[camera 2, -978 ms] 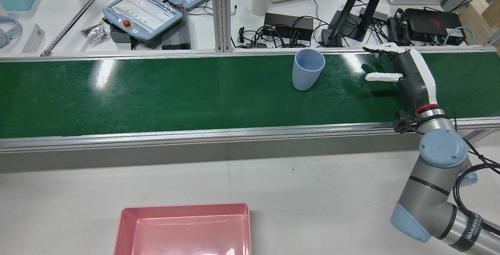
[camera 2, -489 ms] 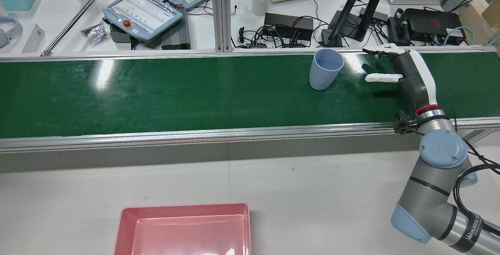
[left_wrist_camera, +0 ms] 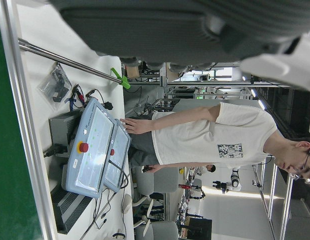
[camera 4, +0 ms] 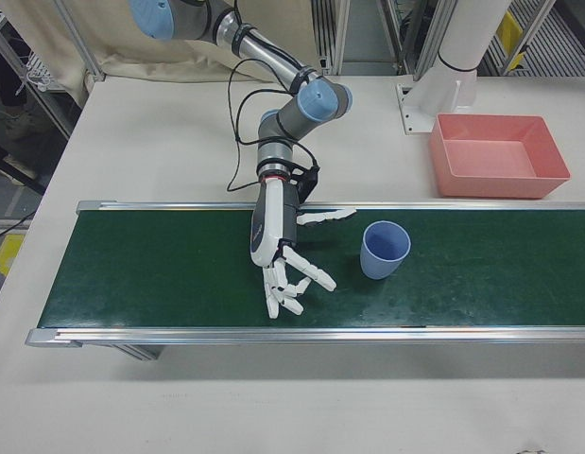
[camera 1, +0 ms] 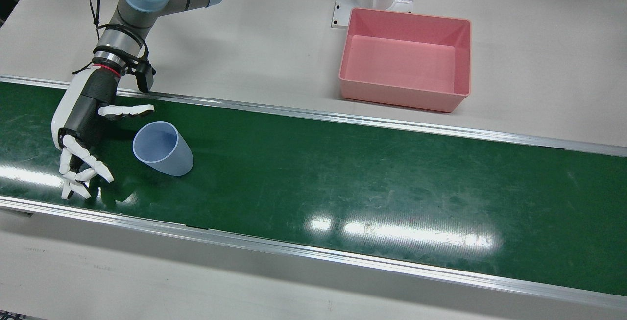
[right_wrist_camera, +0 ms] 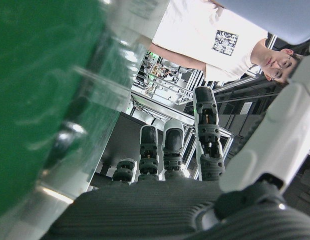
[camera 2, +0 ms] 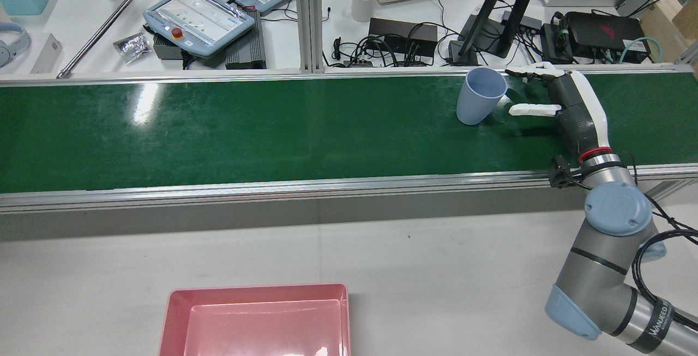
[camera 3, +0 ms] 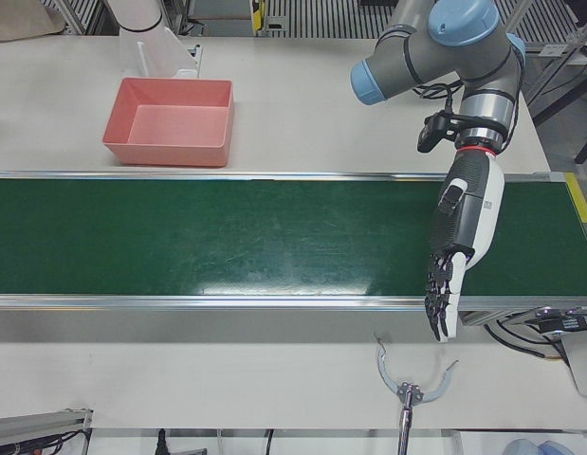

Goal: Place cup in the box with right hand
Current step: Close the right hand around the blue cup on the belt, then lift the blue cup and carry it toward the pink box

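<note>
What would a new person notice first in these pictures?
Probably the light blue cup, upright on the long green belt, right beside the open right hand, which waits with fingers spread, not touching it. Next, the empty pink box on the white table beyond the belt.

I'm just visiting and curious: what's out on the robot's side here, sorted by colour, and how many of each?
Blue: 1, the cup upright on the belt
Pink: 1, the box beside the belt
Green: 1, the conveyor belt
White and black: 2, the right hand and the left hand
Total: 5
</note>
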Robot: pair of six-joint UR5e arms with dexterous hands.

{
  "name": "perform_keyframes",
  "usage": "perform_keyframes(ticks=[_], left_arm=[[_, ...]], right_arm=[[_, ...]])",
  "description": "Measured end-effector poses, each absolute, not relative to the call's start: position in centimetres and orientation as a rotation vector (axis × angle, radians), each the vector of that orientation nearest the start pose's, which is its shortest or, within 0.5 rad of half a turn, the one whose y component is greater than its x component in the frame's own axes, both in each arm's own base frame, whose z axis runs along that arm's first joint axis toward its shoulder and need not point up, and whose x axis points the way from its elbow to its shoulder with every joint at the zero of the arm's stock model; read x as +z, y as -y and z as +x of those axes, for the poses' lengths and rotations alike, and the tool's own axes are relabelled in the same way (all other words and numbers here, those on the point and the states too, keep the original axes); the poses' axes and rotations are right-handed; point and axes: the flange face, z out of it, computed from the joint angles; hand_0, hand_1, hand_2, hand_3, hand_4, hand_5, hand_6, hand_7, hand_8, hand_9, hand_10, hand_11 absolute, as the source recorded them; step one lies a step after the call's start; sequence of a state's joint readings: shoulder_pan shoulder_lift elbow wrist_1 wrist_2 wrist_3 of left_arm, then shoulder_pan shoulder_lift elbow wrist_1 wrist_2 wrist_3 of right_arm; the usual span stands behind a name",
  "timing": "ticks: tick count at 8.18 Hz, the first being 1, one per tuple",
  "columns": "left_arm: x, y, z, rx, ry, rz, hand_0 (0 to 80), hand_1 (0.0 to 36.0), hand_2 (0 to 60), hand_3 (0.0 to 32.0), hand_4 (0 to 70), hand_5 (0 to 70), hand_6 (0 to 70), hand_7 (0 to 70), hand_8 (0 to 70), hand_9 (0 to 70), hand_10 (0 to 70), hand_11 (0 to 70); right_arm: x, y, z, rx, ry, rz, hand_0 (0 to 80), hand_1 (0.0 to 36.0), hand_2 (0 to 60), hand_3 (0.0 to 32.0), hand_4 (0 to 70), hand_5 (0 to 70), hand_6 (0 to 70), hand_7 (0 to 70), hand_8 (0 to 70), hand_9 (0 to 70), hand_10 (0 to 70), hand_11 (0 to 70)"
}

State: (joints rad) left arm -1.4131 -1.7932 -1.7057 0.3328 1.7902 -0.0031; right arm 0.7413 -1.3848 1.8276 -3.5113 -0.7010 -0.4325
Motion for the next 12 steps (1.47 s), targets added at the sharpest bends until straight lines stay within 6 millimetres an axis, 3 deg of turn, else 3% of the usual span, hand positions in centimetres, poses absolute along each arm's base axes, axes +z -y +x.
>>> perform_keyframes(ticks=[5,6,7,8,10,12], left_arm=[[53.7,57.1,-2.2,-1.991,-2.041,-0.387,0.0,0.0,0.0,0.0,0.0,0.0,0.0,0.0,0.0,0.0,0.0,0.0],[53.7,57.1,-2.2,-1.992,-2.041,-0.387,0.0,0.0,0.0,0.0,0.0,0.0,0.0,0.0,0.0,0.0,0.0,0.0],[53.7,57.1,-2.2,-1.991,-2.041,-0.387,0.0,0.0,0.0,0.0,0.0,0.0,0.0,0.0,0.0,0.0,0.0,0.0],[53.7,57.1,-2.2,-1.991,-2.04,-0.387,0.0,0.0,0.0,0.0,0.0,0.0,0.0,0.0,0.0,0.0,0.0,0.0],[53.7,57.1,-2.3,-1.992,-2.041,-0.386,0.0,0.0,0.0,0.0,0.0,0.0,0.0,0.0,0.0,0.0,0.0,0.0],[53.7,57.1,-2.3,-1.992,-2.041,-0.386,0.0,0.0,0.0,0.0,0.0,0.0,0.0,0.0,0.0,0.0,0.0,0.0]], right_arm=[[50.8,49.4,-23.0,-2.314,-2.402,-0.513,45.4,2.9,0.0,0.0,37.0,2.3,15.0,69.8,12.2,29.3,5.4,8.1],[50.9,49.5,-23.0,-2.316,-2.401,-0.517,45.4,3.3,0.7,0.0,41.9,2.1,15.8,70.0,12.6,30.6,5.4,7.9],[50.9,49.5,-22.8,-2.317,-2.399,-0.525,44.6,3.5,6.7,0.0,62.2,1.1,16.8,70.0,14.1,33.4,6.5,9.1],[50.9,49.7,-22.5,-2.317,-2.394,-0.534,40.4,5.8,32.0,0.0,70.0,0.0,17.5,70.0,15.8,36.1,9.8,12.4],[50.9,49.8,-21.9,-2.315,-2.385,-0.548,46.0,13.6,43.6,0.0,70.0,0.0,18.2,70.0,17.1,37.8,10.5,14.0],[51.0,50.0,-21.1,-2.315,-2.372,-0.566,47.2,19.6,59.3,0.0,70.0,1.2,18.0,70.0,17.4,37.4,10.8,14.9]])
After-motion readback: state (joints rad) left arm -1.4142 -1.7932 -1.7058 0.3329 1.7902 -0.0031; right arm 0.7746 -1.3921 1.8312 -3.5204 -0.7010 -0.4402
